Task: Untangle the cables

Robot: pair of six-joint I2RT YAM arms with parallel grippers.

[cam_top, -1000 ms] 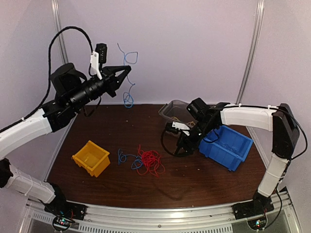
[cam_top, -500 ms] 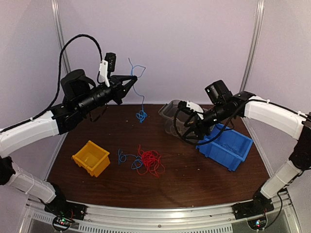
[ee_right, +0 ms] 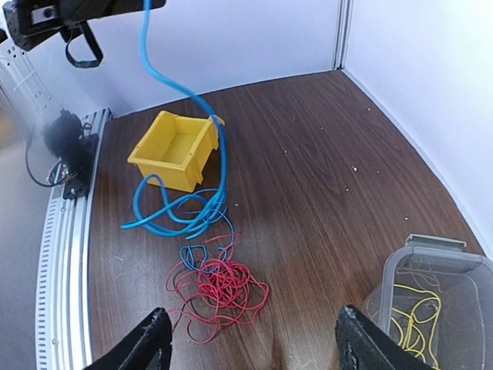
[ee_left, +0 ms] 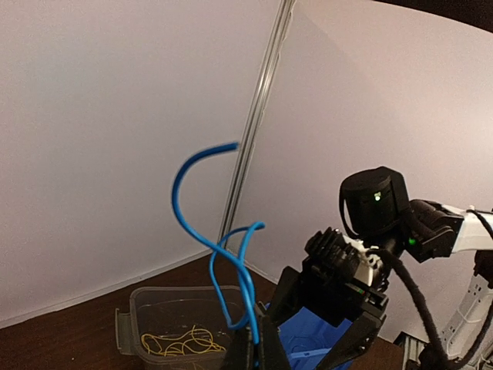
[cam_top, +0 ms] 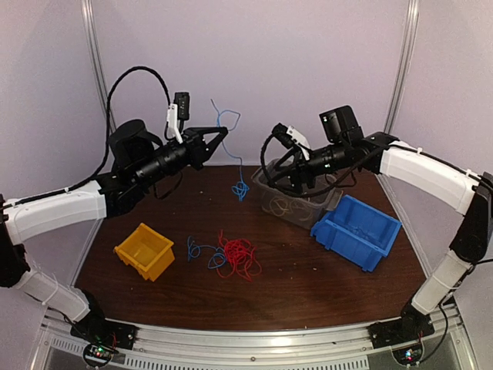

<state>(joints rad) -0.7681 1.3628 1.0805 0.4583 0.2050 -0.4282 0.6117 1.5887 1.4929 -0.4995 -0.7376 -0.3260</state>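
Holding one blue cable (cam_top: 241, 187) aloft, clear of the counter (cam_top: 308, 285).
Pinching it shut between the left fingers (cam_top: 209, 141), coiled lower end dangling just left of a clear tub (cam_top: 266, 176) containing yellow cables (cam_top: 283, 204). Spreading the right fingers (ee_right: 150, 343) wide, gripping nothing, raised near that tub. Lying on the counter between yellow bin (cam_top: 145, 249) and blue bin (cam_top: 357, 231): red cable tangle (cam_top: 239, 257) touching a second blue cable (cam_top: 199, 250).
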